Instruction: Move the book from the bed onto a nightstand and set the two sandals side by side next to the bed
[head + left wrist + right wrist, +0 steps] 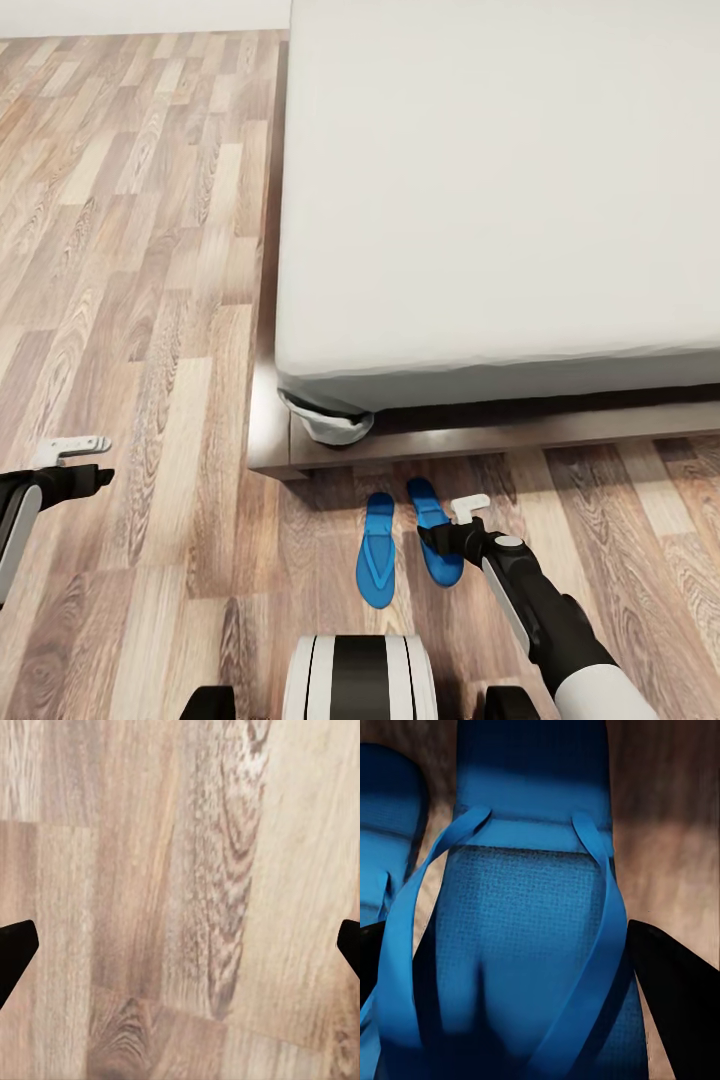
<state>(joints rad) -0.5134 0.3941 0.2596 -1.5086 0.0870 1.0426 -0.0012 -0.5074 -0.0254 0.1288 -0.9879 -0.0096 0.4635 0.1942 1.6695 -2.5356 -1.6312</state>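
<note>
Two bright blue sandals lie side by side on the plank floor just in front of the bed's [500, 200] near corner. The left sandal [377, 560] lies free, heel toward the bed. My right gripper [438, 540] is low over the right sandal [428, 503], its black fingers [675, 997] pressed against the sole's edges [525, 907]; I cannot tell whether the sole rests on the floor. The other sandal [386, 832] shows just beside it. My left gripper [100, 465] hangs open over bare floor [180, 945], far to the left. The book and the nightstand are out of view.
The bed's dark wooden frame [450, 435] runs along the floor right behind the sandals, with a bunched mattress corner [330, 420] above it. Wood floor [130, 250] stretches left of the bed to a white wall. My own base [360, 675] is at the bottom edge.
</note>
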